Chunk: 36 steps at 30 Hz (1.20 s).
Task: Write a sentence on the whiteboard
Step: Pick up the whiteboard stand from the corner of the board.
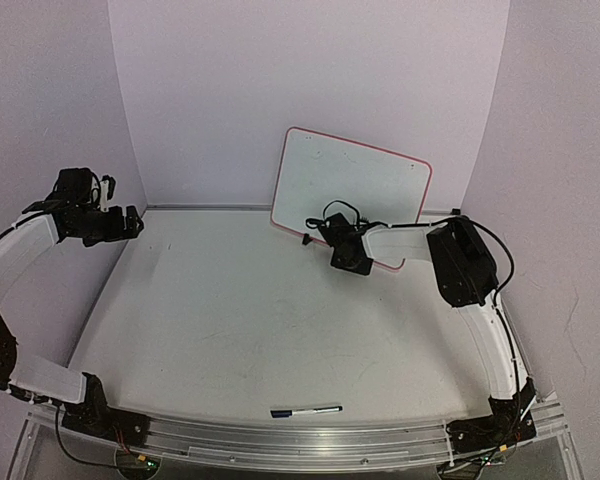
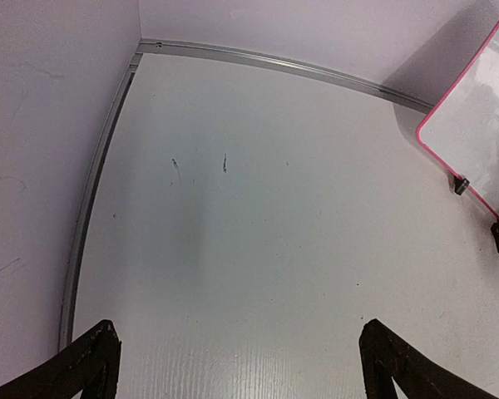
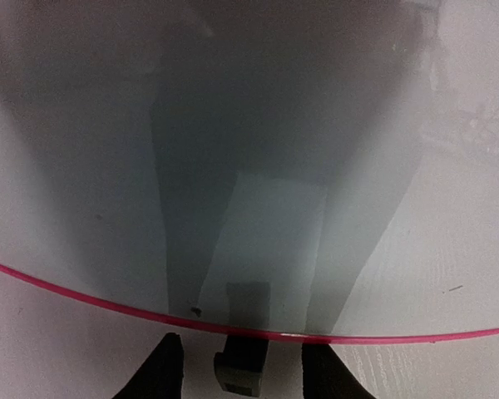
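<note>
Starting at the left, the left gripper (image 2: 239, 332) hangs above the white table (image 1: 230, 320) near the side wall, its jaws spread wide with nothing between them. Toward the middle, a slim marker pen (image 1: 307, 410) with a dark cap lies flat at the table's front edge, well apart from both arms. Right of centre, at the back, the whiteboard (image 1: 350, 175) stands propped and turned at a slant, close to the rear wall, and no lettering shows on its face. The right gripper (image 3: 243, 345) is at the board's lower edge. Its jaws are half-narrowed, one finger on each side of a small dark clip foot (image 3: 239, 374) just under the pink rim (image 3: 83, 295), with a gap visible on both sides. The board looks thin, stiff and light, with a glossy face that would slip under the pads. It seems likely to tip or skid on its small feet, so the rim or the foot is the better place to hold it. The marker looks light and likely to roll, so it is best pinched mid-barrel.
</note>
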Available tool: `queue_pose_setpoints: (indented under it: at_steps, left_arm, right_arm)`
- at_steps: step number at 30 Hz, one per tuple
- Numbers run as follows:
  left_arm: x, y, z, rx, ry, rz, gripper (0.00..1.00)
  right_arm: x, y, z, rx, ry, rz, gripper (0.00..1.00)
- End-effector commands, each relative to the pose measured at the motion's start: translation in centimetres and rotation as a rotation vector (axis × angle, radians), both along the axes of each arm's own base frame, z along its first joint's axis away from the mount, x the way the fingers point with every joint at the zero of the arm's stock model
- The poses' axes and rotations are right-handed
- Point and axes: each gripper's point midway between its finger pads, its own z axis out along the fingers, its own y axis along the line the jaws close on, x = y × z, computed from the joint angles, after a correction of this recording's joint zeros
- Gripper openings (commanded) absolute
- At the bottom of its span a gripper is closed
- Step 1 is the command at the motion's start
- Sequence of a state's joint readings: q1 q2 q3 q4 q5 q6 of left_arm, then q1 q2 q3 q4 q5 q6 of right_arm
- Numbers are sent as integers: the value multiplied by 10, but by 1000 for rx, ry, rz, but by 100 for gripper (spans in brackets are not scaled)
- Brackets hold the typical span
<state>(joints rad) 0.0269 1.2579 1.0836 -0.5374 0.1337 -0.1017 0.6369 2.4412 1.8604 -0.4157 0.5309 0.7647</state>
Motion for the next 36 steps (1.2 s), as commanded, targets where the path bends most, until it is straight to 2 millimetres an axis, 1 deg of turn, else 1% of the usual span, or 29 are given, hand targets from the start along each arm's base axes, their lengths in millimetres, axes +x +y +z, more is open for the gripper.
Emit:
queue_pose_setpoints:
  at_steps: [1, 5, 9, 13, 15, 21, 25, 30, 31, 36]
  left_arm:
    - [5, -3, 4, 0, -29, -22, 99]
    - [5, -3, 3, 0, -24, -22, 99]
    - [6, -3, 2, -1, -22, -22, 99]
    - [6, -3, 1, -2, -18, -21, 99]
    - [6, -3, 1, -2, -17, -21, 99]
    - [7, -3, -1, -3, -11, -21, 99]
    - [7, -3, -1, -5, -12, -23, 99]
    - [8, -4, -2, -8, -12, -24, 99]
    - [8, -4, -2, -9, -12, -25, 99]
    - [8, -5, -4, -14, -8, -28, 99]
  right_arm:
    - [8, -6, -7, -2, 12, -17, 43]
    - [11, -8, -9, -1, 13, -22, 38]
    - [13, -11, -10, 3, 19, -24, 28]
    - [13, -12, -9, -6, 22, -11, 11]
    - [13, -11, -8, -14, 26, 1, 0]
    - [6, -12, -7, -28, 40, 41, 0]
    - [-5, -7, 2, -36, 18, 87, 0]
    - [-29, 7, 6, -33, 18, 189, 0]
    - [-36, 8, 4, -36, 27, 204, 0]
    - [-68, 15, 6, -47, 50, 260, 0]
